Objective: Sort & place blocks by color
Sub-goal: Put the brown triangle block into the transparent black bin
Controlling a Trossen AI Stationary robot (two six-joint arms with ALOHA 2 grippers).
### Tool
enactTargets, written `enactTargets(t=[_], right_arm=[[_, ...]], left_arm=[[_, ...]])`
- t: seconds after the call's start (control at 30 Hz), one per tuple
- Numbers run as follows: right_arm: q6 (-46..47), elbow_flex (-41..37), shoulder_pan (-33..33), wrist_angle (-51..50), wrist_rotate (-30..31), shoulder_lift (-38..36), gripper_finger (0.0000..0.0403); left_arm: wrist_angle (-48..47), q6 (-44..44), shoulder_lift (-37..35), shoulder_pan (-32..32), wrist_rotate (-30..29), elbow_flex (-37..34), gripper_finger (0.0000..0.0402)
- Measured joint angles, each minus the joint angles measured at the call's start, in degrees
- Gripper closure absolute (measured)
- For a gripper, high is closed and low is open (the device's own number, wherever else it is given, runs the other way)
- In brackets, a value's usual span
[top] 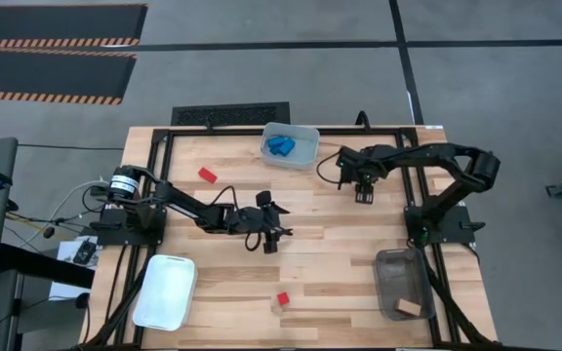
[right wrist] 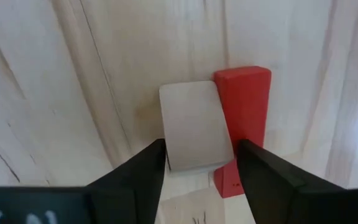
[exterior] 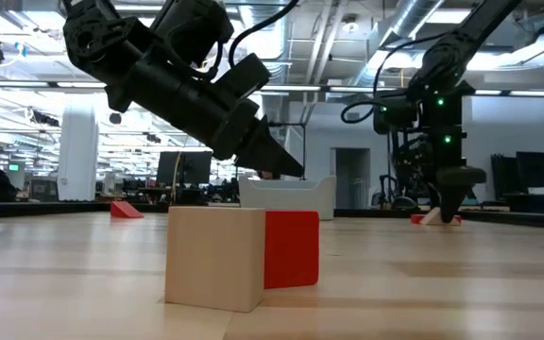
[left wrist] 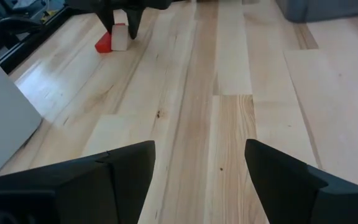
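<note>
My right gripper (right wrist: 201, 152) points down at the far right of the table (top: 364, 197), open, one finger on each side of a tan block (right wrist: 194, 124). That block lies tilted beside a red block (right wrist: 244, 106). My left gripper (top: 269, 242) hovers open over bare wood at mid table (left wrist: 201, 155), holding nothing. Another red block (top: 283, 298) and a tan block (exterior: 215, 257) stand together on the wood near the front edge. A third red block (top: 208, 175) lies at the far left. Blue blocks (top: 281, 147) lie in a clear bin (top: 305, 132). My right gripper comes from above with its fingers (right wrist: 148, 165) standing on either side of the tan block's near end (right wrist: 191, 163). Whether they touch it I cannot tell. The block lies tilted, with one end off the table.
A white bin (top: 164, 291) stands at the near left. A grey bin (top: 398, 268) at the near right holds a tan block (top: 413, 309). Black frame rails run along the table's sides. Open wood lies between the two arms.
</note>
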Motion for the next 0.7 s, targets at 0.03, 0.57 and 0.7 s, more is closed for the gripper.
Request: enactTargets(t=[0.03, 0.57, 0.7], right_arm=[[0.24, 0.17, 0.30, 0.14, -0.27, 0.01, 0.0202], [4.90, 0.35, 4.92, 0.21, -1.40, -0.49, 0.0243], [5.27, 0.22, 8.59, 0.44, -2.29, -2.12, 0.0248]], left_arm=[[0.09, -0.01, 0.00, 0.00, 0.00, 0.00, 0.0161], [0.90, 0.00, 0.02, 0.00, -0.02, 0.00, 0.0161], [0.92, -0.24, 0.02, 0.00, -0.04, 0.02, 0.0161]])
